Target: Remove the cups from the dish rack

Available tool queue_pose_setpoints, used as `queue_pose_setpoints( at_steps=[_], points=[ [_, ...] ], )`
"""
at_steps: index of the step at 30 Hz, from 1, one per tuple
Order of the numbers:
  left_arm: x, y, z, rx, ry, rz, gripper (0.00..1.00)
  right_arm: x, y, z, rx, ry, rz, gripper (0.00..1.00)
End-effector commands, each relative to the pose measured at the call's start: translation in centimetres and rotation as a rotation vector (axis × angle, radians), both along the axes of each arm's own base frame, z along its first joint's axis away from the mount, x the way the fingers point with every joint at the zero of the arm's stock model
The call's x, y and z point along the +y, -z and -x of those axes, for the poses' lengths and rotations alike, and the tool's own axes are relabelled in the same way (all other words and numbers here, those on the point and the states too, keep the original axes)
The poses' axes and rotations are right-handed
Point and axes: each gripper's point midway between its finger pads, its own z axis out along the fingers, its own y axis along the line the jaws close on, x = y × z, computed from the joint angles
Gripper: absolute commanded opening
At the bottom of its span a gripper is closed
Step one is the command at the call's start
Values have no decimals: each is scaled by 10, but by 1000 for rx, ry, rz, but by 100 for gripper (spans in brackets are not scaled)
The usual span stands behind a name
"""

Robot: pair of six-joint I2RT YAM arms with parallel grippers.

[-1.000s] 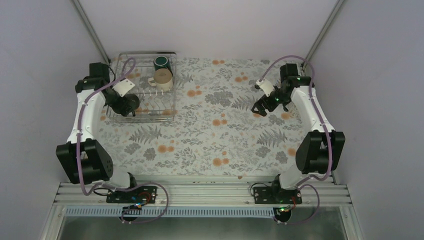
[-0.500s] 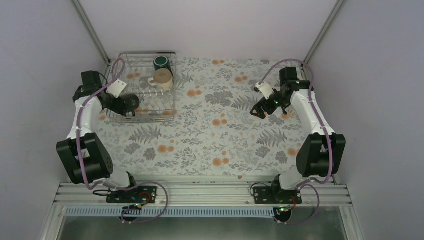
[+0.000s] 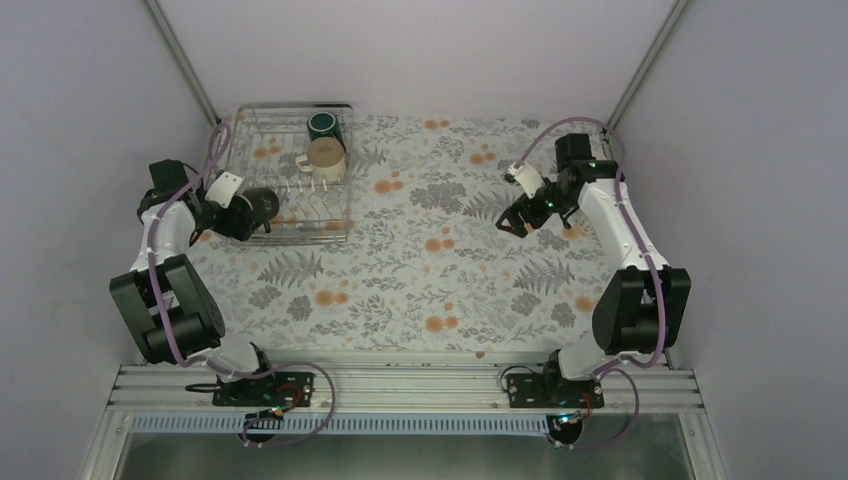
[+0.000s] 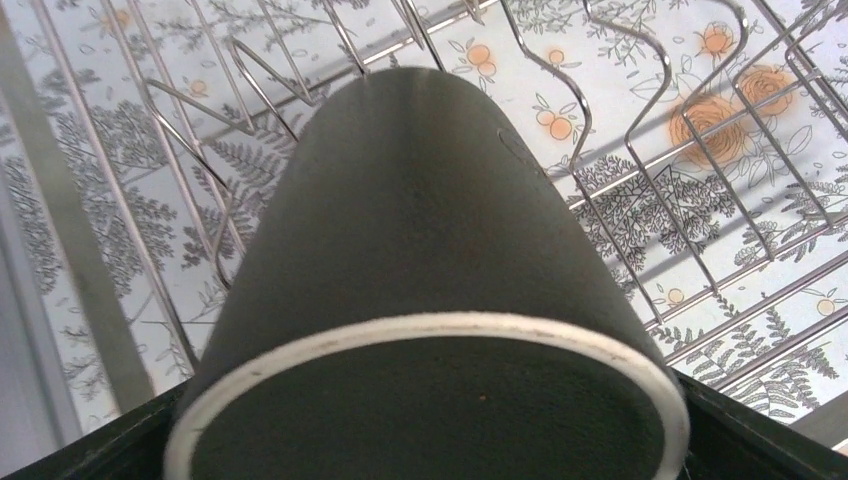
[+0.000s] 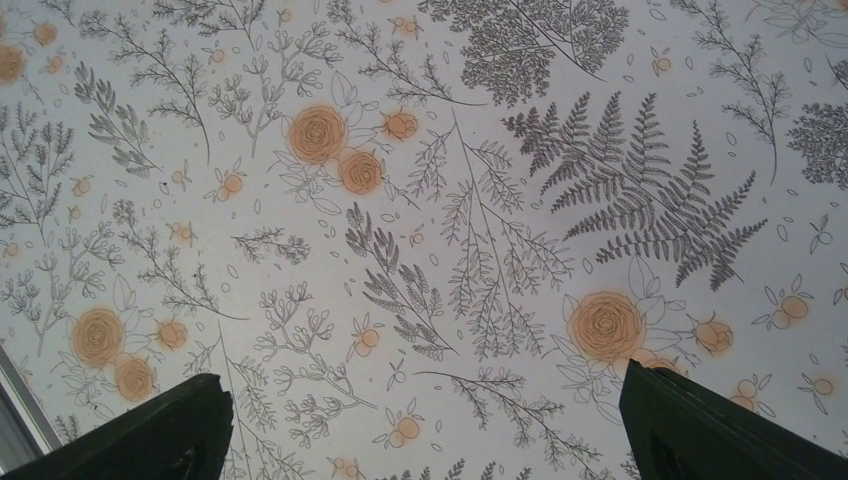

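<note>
The left hand, once it pinches the black mug, may snag it on tines of the dish rack and lose it.

Left fingers open around black mug, right fingers spread apart

Your right gripper hangs above the floral tablecloth, jaws spread wide. Its two dark fingers show only as tips in the lower corners of the view. Between them you see just the cloth: grey ferns, leafy sprigs and orange roses. A thin pale strip cuts the bottom left corner.
</note>
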Motion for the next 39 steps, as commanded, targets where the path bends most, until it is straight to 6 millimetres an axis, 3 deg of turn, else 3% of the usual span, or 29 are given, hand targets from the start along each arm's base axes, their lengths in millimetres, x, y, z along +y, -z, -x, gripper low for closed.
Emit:
queue_pose_setpoints(
  at_steps=[1, 13, 16, 21, 23, 24, 29, 37, 39],
  points=[
    [0, 7, -2, -26, 21, 16, 100, 10, -11, -3, -19, -11, -39, 100],
    [-7, 6, -2, -46, 51, 68, 98, 16, -11, 1, -14, -27, -56, 100],
    [-7, 10, -2, -30, 52, 72, 85, 18, -16, 2, -20, -38, -64, 100],
    [-7, 16, 1, -8, 61, 74, 73, 22, -23, 5, -33, -55, -81, 99],
    [-10, 13, 2, -17, 73, 80, 50, 22, -22, 6, -30, -57, -81, 98],
    [-12, 11, 2, -21, 74, 87, 44, 22, -22, 6, -28, -57, -80, 98],
    [-19, -19, 2, -70, 108, 103, 44, 27, -30, 6, -36, -71, -99, 98],
    [-27, -121, -5, -225, 158, 86, 45, 40, -46, -1, -54, -92, -119, 99],
    [-33, -135, -3, -251, 177, 105, 46, 45, -48, -2, -53, -101, -132, 99]
  ],
)
